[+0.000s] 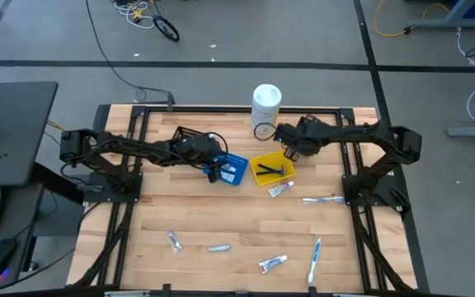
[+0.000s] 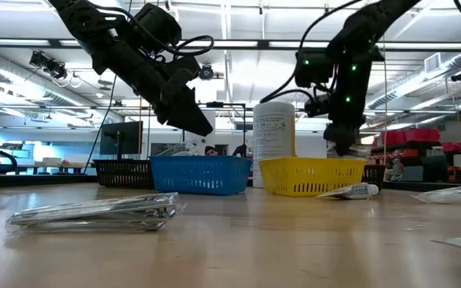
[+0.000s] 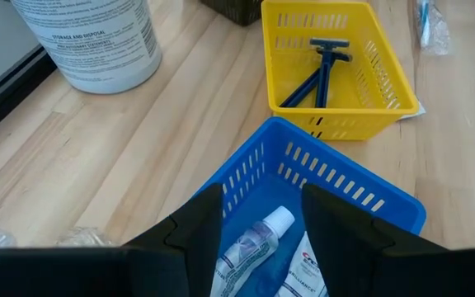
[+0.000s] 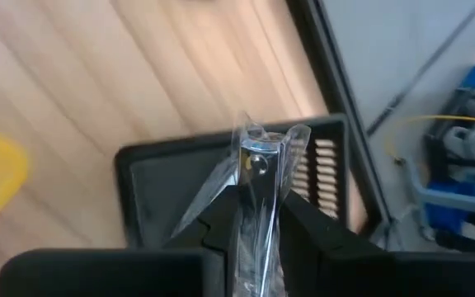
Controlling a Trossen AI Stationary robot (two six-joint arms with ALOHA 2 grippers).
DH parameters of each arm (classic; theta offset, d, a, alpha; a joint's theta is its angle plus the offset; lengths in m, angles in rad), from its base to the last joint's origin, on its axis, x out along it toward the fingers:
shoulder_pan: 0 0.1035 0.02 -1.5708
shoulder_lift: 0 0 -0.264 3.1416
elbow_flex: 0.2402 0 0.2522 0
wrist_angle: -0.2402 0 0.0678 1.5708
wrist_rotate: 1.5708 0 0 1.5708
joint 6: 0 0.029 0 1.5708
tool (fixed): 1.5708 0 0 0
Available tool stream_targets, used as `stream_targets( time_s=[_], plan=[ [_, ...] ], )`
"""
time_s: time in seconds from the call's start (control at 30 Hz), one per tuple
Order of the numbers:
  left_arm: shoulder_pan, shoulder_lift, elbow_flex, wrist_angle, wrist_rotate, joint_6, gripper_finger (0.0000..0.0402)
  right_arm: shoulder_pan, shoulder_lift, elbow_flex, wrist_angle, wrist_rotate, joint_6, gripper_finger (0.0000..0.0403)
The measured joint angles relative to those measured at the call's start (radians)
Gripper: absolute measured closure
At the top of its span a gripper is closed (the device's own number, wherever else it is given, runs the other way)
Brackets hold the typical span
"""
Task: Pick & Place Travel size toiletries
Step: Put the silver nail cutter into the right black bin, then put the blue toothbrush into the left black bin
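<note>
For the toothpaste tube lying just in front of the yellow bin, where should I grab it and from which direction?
Take the toothpaste tube across its flat middle, coming straight down from above. It lies flat on the table, slightly angled, with its far end close against the yellow bin. So probably set the jaws across its narrow width, toward the end away from the bin, to avoid knocking the bin wall.

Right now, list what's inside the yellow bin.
The yellow bin holds dark-handled razors, two by the look of it, lying across its floor. The high view shows the same dark shape. The near wall hides its front corner, so anything small there cannot be seen.
</note>
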Motion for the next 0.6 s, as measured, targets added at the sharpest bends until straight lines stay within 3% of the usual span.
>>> stream_targets(
  time_s=[0.13,0.6],
  plan=[
    [0.000,0.000,0.000,0.000,0.000,0.001,0.0226,-0.054,0.000,-0.015,0.048,-0.094,-0.076,0.0326],
    [0.000,0.000,0.000,0.001,0.000,-0.007,0.0226,-0.110,-0.001,-0.015,0.036,-0.120,-0.060,0.0258]
  ],
)
